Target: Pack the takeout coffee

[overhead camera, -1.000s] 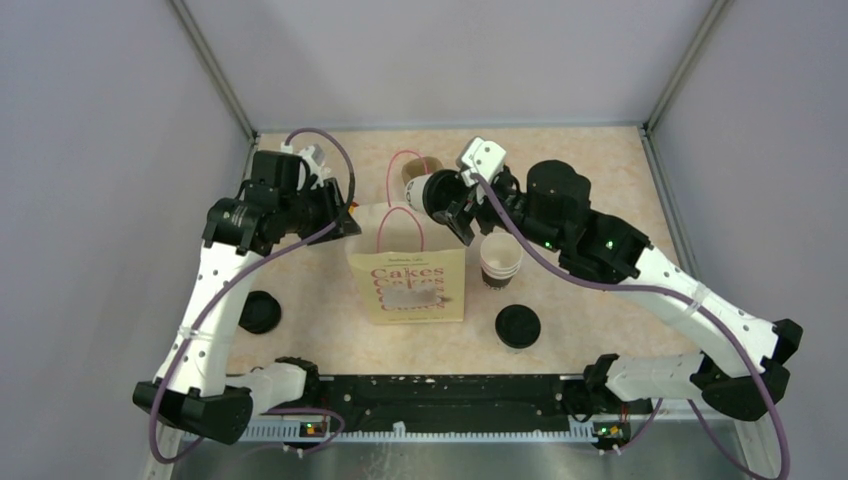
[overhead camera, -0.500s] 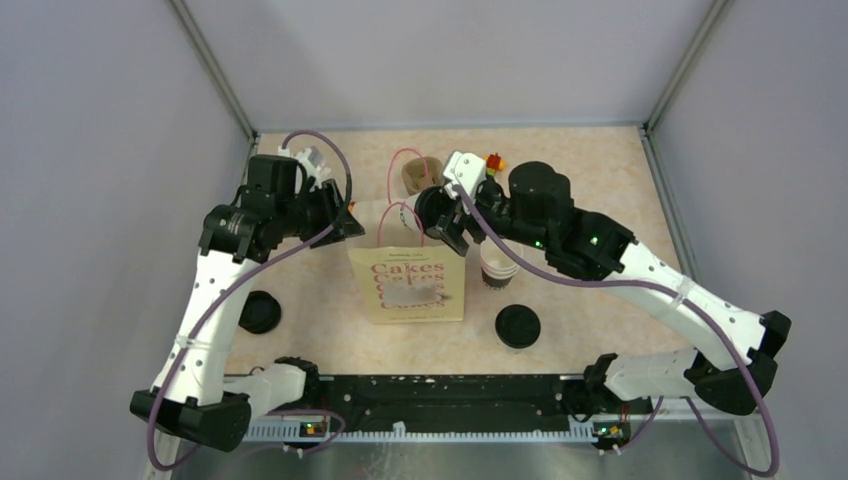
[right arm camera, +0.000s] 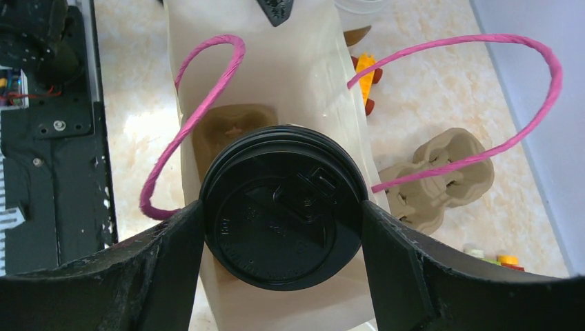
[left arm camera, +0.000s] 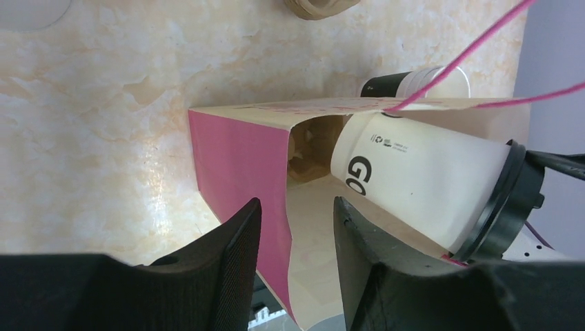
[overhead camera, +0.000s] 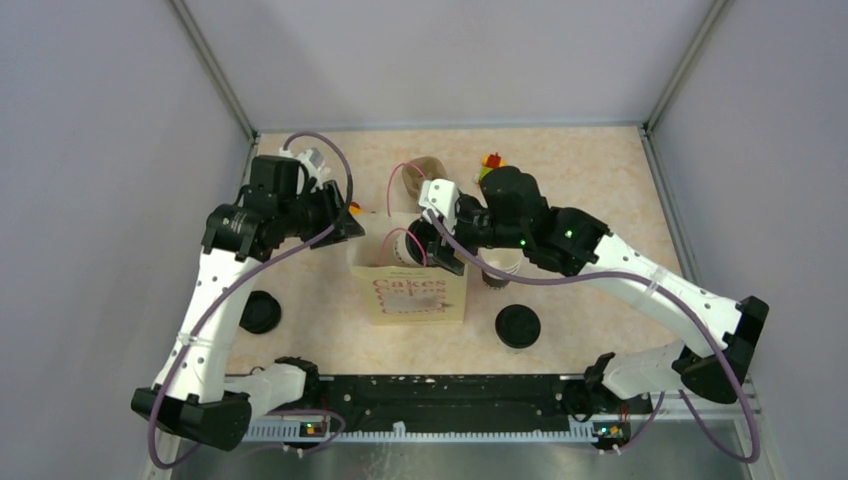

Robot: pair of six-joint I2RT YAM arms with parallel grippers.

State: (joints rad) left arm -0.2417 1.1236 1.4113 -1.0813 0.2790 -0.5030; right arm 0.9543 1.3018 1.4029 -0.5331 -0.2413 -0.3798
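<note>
My right gripper (overhead camera: 425, 245) is shut on a lidded white cup (left arm camera: 421, 179), its fingers either side of the black lid (right arm camera: 283, 221). The cup hangs tilted in the mouth of the paper bag (overhead camera: 410, 295), base first. My left gripper (overhead camera: 347, 222) is at the bag's left rim. Its fingers (left arm camera: 234, 255) stand apart, with the pink side wall (left arm camera: 234, 158) between them. A second, open cup (overhead camera: 497, 268) stands right of the bag, partly hidden by the right arm. It also shows in the left wrist view (left arm camera: 407, 81).
Loose black lids lie at front right (overhead camera: 518, 326) and front left (overhead camera: 260, 312). A brown pulp tray (overhead camera: 425, 172) sits behind the bag, a small coloured object (overhead camera: 490, 162) beside it. A brown pulp shape (right arm camera: 231, 131) lies at the bag's bottom.
My right gripper has carried the lidded cup left and down, from above the pulp tray into the bag's mouth. The left arm has hardly moved.
</note>
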